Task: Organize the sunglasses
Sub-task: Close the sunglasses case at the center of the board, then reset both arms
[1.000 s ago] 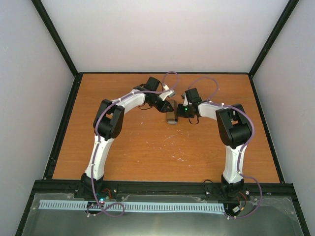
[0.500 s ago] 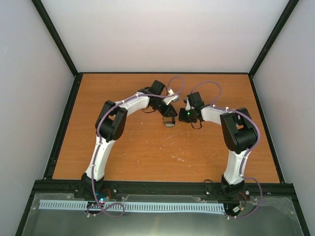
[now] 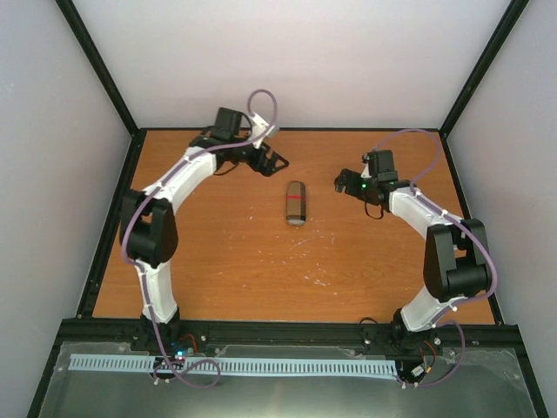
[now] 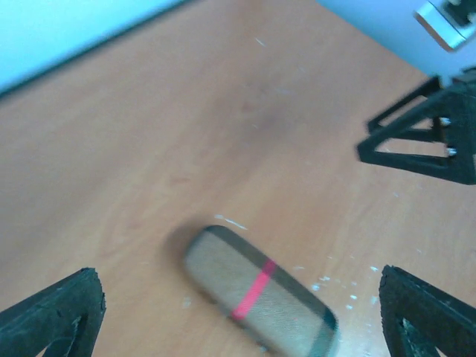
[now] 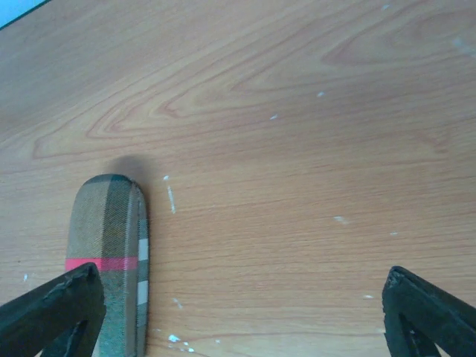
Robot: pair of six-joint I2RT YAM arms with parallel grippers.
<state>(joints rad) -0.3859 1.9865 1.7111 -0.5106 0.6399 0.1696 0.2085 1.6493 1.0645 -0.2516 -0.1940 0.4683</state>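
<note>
With left end effector (image 3: 275,162) and right end effector (image 3: 341,184) spread, empty: could knock the case (image 3: 297,203) askew by swinging low

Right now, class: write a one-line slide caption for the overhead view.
Plaid case with red band lies on the wooden table between the open left pincer and right pincer.

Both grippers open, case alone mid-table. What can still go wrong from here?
1. No sunglasses show in any view. They may be inside the case, but nothing confirms that, or that it is properly shut.
2. The case lies loose between the left gripper and the right gripper, so a low arm sweep could knock it.
</note>
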